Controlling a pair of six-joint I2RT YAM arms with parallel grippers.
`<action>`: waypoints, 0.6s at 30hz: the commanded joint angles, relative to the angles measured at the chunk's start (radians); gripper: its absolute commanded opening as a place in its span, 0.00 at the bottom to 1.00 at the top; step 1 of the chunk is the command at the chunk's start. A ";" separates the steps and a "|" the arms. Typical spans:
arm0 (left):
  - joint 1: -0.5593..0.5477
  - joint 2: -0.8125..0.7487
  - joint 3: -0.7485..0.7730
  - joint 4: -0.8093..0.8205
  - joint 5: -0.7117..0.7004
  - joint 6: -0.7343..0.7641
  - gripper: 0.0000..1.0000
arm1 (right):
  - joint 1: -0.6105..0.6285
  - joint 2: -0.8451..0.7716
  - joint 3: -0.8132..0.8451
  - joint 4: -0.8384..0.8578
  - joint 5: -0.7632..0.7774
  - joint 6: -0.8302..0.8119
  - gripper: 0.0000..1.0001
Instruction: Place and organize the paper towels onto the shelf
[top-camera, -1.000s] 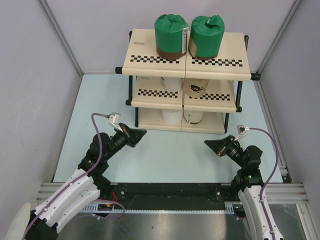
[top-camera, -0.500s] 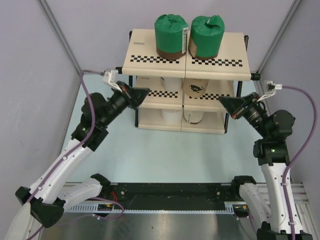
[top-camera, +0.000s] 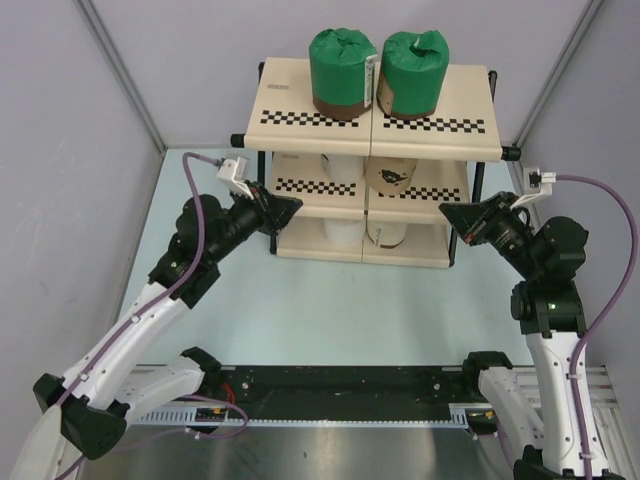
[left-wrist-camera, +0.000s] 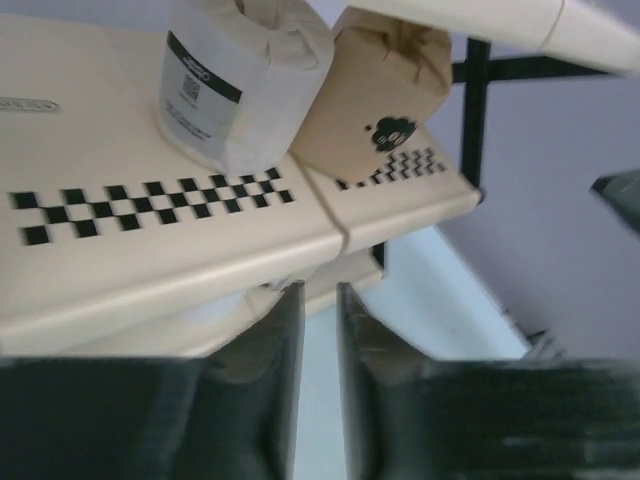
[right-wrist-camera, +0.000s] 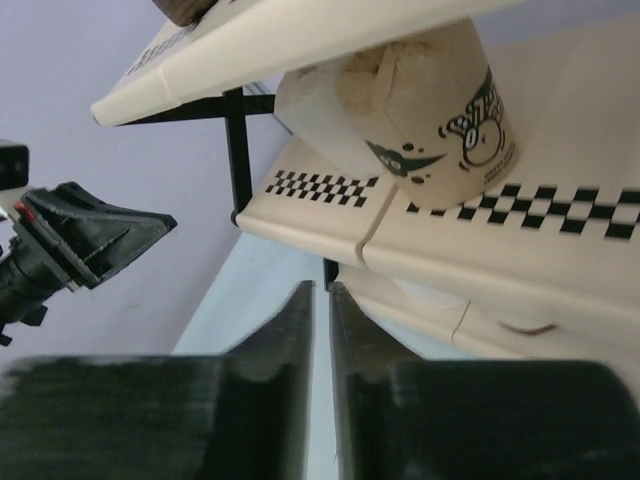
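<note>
Paper towels (top-camera: 342, 60), six short round rolls, sit on the shelf (top-camera: 285, 100), a three-tier rack of smooth beige panels with black-and-white checkered strips on a black tube frame. It stands at the far side of the pale blue desk (top-camera: 340, 300). The top tier holds two green-wrapped rolls (top-camera: 415, 62), crinkled, upright and side by side. The middle tier holds one cream-wrapped roll (left-wrist-camera: 235, 80) with a dark label, just beside one tan-wrapped roll (left-wrist-camera: 390, 90) with a black print. The bottom tier holds two pale rolls (top-camera: 343, 232), mostly hidden. The left claw (left-wrist-camera: 320, 295) and right claw (right-wrist-camera: 321, 290) hover near the shelf's front corners, each with fingers nearly together, holding nothing.
</note>
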 joint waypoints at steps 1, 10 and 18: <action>-0.001 -0.098 0.008 -0.104 -0.055 0.092 0.52 | 0.002 -0.036 0.008 -0.145 0.063 -0.104 0.46; 0.000 -0.267 -0.018 -0.392 -0.340 0.142 1.00 | 0.002 -0.086 0.006 -0.394 0.232 -0.171 1.00; 0.000 -0.348 -0.065 -0.557 -0.478 0.099 1.00 | -0.003 -0.102 -0.018 -0.573 0.615 -0.096 1.00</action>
